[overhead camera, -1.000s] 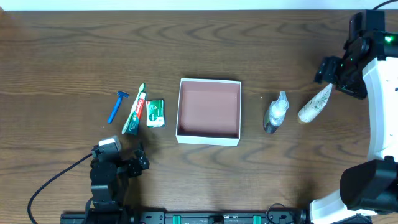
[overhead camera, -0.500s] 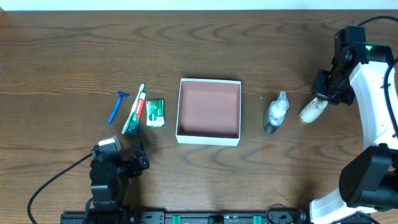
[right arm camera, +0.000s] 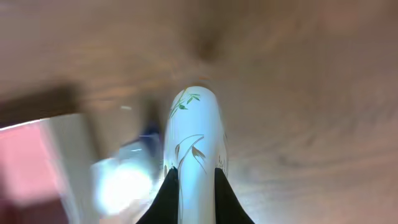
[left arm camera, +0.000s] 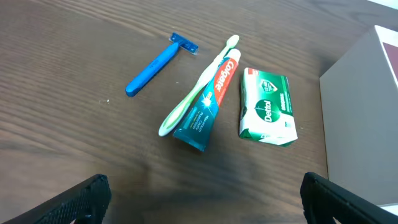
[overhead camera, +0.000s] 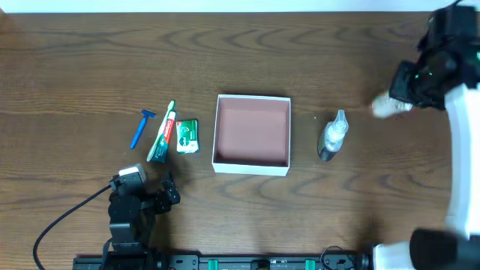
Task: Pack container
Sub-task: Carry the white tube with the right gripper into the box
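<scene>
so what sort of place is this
Probably a robot lab bench: a razor and soap bar laid out on a wooden table beside the container, and the right gripper clamping a white bottle.

On the bench (overhead camera: 90,67), the container (overhead camera: 250,168) sits mid-bench. Razor (left arm camera: 155,65), toothbrush (left arm camera: 198,86), toothpaste (left arm camera: 210,104) and soap (left arm camera: 267,107) lie toward the left edge, and a bottle (overhead camera: 332,135) toward the right.

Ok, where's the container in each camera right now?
Overhead: container at the table's centre.
Left wrist: only its white wall, at the right edge.
Right wrist: blurred, at the lower left, beside the white tube.
Shared landmark: the green soap, just left of it in overhead and left wrist.
</scene>
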Available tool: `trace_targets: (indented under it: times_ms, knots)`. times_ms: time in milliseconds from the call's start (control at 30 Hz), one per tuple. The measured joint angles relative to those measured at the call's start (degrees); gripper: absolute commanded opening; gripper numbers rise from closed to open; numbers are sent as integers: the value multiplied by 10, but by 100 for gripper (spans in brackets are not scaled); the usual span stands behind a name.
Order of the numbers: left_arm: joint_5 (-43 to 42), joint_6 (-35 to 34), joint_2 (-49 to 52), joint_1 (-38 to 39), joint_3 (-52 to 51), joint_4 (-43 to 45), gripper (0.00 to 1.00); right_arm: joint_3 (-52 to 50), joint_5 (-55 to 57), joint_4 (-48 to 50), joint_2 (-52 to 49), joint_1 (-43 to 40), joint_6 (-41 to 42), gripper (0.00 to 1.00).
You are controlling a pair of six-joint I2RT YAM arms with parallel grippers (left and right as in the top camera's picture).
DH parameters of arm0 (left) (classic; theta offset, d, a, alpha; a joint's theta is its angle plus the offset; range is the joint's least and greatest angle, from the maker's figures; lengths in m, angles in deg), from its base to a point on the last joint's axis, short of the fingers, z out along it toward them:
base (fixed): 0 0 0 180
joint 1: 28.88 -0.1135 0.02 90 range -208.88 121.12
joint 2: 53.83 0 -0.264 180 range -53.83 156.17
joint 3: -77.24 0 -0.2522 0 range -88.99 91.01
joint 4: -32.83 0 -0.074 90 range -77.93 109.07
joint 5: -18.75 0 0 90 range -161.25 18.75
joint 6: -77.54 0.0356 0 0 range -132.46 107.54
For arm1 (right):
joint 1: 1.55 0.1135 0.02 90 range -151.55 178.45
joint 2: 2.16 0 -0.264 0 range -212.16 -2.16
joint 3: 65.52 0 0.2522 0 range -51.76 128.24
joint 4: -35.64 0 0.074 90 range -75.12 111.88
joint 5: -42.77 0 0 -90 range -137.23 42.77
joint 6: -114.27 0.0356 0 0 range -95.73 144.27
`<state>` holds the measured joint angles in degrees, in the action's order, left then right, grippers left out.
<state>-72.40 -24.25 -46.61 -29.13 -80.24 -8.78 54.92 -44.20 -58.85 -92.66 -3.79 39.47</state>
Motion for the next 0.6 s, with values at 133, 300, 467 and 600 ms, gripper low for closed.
trace_targets:
  times_ms: [133, 300, 467, 600]
  knots:
    - [0, 0, 0, 0, 0, 0, 98, 46, -19, 21, 66, 77, -27, 1]
    - [0, 0, 0, 0, 0, 0, 98, 62, -23, 82, 117, 185, -43, 1]
    - [0, 0, 0, 0, 0, 0, 98, 61, -21, 100, 94, 251, -8, 1]
    - [0, 0, 0, 0, 0, 0, 98, 44, -21, 96, 21, 280, 40, 1]
